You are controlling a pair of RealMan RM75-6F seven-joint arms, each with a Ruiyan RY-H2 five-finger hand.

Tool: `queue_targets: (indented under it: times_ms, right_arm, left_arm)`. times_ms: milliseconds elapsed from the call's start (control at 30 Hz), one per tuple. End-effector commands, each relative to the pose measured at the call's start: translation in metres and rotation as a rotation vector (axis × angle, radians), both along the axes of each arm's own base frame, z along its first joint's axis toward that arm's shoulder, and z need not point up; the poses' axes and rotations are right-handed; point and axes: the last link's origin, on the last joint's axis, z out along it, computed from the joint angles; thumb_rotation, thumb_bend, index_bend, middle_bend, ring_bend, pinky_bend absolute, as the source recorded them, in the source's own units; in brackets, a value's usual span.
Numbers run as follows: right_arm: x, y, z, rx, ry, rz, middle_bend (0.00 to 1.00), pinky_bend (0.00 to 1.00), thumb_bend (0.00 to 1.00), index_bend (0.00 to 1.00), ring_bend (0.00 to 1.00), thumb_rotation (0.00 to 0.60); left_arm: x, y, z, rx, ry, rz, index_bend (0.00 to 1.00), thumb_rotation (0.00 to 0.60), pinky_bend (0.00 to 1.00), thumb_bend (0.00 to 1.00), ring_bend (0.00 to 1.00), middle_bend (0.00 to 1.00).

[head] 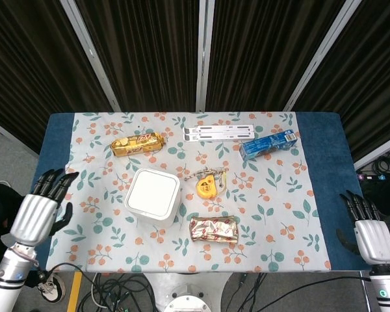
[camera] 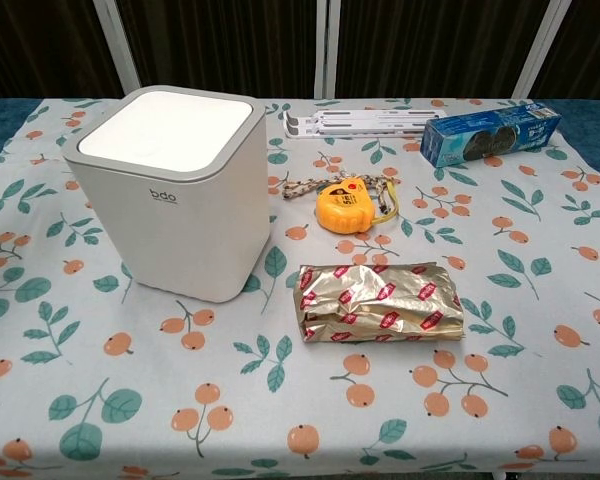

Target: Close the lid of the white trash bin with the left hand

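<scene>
Fingers apart on both hands, holding nothing.
Left hand (head: 38, 211) hangs well left of the bin (head: 153, 195) (lid (camera: 168, 130) down flat), at the worktop (head: 315, 195) edge; right hand (head: 367, 231) far right.

tape measure (camera: 348, 202) right of bin (camera: 175, 190)

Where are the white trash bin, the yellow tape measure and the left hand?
white trash bin (camera: 168, 135), chest view, closed lid.
yellow tape measure (camera: 345, 206), chest view, case.
left hand (head: 36, 211), head view, back of hand.
</scene>
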Motion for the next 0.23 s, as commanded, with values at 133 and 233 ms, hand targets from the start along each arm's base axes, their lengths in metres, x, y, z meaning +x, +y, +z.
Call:
queue_targets:
  times_ms: [133,233]
  right_arm:
    - [0.002,0.000,-0.003,0.009,0.003,0.003,0.00,0.00,0.29,0.00,0.00,0.600]
    - [0.002,0.001,-0.003,0.013,0.006,0.000,0.00,0.00,0.29,0.00,0.00,0.600]
  left_arm:
    - [-0.035,-0.023,0.001,0.010,0.070,0.111,0.09,0.600,0.10,0.55,0.06,0.14]
    - [-0.042,-0.029,-0.003,-0.004,0.089,0.131,0.09,0.600,0.09,0.52,0.06,0.14]
